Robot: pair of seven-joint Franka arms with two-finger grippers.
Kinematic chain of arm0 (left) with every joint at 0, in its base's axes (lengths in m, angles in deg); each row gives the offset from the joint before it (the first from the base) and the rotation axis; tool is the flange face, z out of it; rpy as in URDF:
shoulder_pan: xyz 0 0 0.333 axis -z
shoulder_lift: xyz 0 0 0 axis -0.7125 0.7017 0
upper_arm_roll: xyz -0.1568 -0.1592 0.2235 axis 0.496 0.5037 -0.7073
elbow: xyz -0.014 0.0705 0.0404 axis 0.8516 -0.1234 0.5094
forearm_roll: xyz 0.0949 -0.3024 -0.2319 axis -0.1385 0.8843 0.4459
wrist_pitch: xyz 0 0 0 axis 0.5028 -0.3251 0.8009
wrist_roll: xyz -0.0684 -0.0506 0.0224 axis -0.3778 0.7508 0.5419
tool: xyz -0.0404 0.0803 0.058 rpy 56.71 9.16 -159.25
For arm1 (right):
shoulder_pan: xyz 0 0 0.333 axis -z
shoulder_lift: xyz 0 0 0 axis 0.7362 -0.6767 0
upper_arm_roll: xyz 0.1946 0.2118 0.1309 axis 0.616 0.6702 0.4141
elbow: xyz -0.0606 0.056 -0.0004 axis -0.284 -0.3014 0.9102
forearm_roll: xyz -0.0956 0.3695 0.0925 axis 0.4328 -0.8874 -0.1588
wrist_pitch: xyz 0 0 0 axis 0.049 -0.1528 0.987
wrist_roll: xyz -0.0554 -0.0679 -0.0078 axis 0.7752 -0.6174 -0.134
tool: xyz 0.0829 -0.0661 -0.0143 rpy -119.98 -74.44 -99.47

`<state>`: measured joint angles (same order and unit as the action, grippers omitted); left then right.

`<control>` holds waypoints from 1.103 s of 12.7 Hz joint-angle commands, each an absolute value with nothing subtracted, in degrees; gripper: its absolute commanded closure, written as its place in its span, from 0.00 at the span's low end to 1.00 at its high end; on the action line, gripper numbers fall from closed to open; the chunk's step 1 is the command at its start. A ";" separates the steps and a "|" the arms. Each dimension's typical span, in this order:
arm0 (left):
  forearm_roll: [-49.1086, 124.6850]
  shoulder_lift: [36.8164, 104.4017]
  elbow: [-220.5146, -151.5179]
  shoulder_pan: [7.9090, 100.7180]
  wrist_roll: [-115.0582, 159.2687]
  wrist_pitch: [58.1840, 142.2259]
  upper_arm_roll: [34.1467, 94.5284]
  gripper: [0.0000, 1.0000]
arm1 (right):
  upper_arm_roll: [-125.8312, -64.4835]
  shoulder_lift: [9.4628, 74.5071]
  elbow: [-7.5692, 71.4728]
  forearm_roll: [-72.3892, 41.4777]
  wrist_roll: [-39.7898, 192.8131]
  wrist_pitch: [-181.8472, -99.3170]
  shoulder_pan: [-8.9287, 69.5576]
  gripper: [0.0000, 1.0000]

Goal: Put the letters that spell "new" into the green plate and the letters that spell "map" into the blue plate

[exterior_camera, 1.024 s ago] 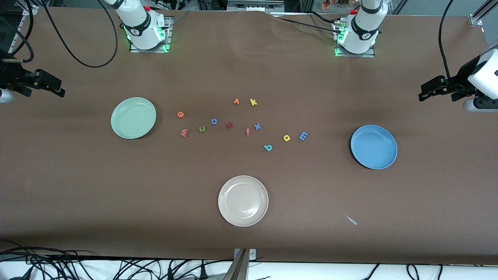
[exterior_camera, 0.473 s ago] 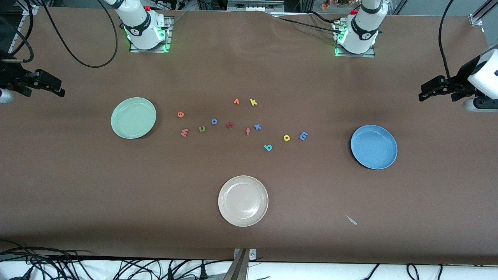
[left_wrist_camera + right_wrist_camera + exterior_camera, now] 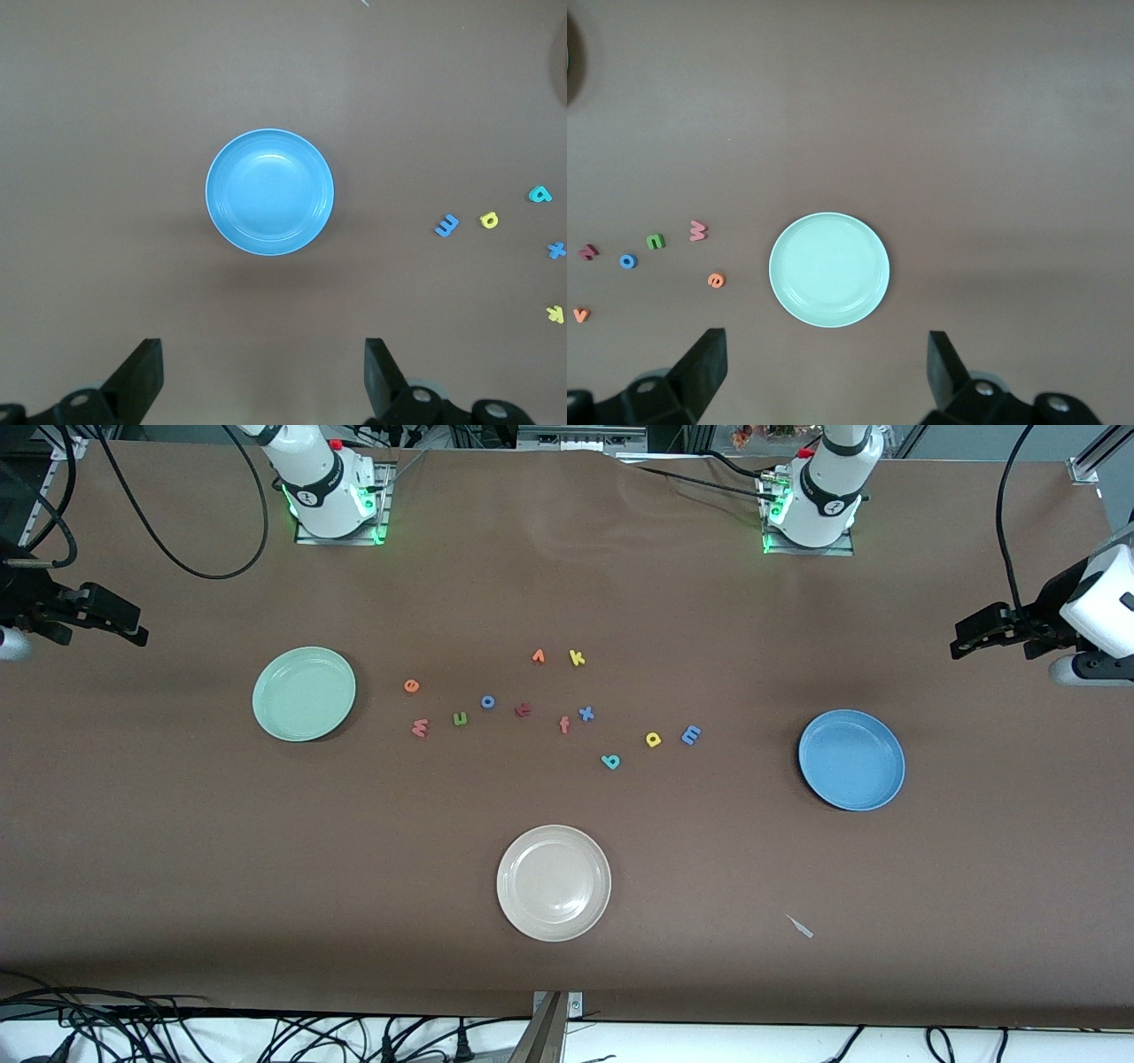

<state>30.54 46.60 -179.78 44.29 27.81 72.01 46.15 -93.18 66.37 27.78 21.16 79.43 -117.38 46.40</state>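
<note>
You are starting out: no letter is moved yet. The right gripper (image 3: 133, 631) at the frame's left edge and the left gripper (image 3: 966, 642) at its right edge are hanging spread and empty. The green plate (image 3: 304, 693) is sitting mid-left, the blue plate (image 3: 851, 759) mid-right, the letters in the centre. Next you are likely descending onto the plates, the left gripper to the blue one and the right gripper to the green one.

Three round plates sit on the tabletop (image 3: 177, 850): one green plate (image 3: 304, 693), one blue plate (image 3: 851, 760) and one cream-white plate (image 3: 554, 882). Twelve small foam letters lie scattered between the green plate and the blue plate: two orange (image 3: 411, 685), two yellow (image 3: 577, 658), three blue (image 3: 691, 734), one green (image 3: 460, 718), two salmon-pink (image 3: 420, 728), one dark red (image 3: 524, 709), one teal (image 3: 610, 761). One small pale scrap (image 3: 800, 926) lies near the cream-white plate. Two robot arms stand there, each with one claw: left claw (image 3: 961, 642), right claw (image 3: 133, 627).
</note>
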 commanded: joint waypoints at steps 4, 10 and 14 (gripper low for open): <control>28.09 54.72 -177.10 45.08 27.24 72.51 46.19 0.00 | -92.70 64.84 28.03 20.42 79.96 -117.42 45.66 0.00; 30.45 62.46 -177.44 58.25 -0.30 78.03 47.42 0.00 | -92.43 52.73 29.34 18.31 81.62 -121.61 36.09 0.00; 38.73 65.81 -178.93 64.31 -17.44 89.88 47.59 0.00 | -92.34 48.58 37.14 17.96 97.34 -134.61 30.99 0.00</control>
<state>37.06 64.40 -179.14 62.04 -10.61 86.08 48.27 -92.00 48.26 32.67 18.60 92.92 -129.70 33.10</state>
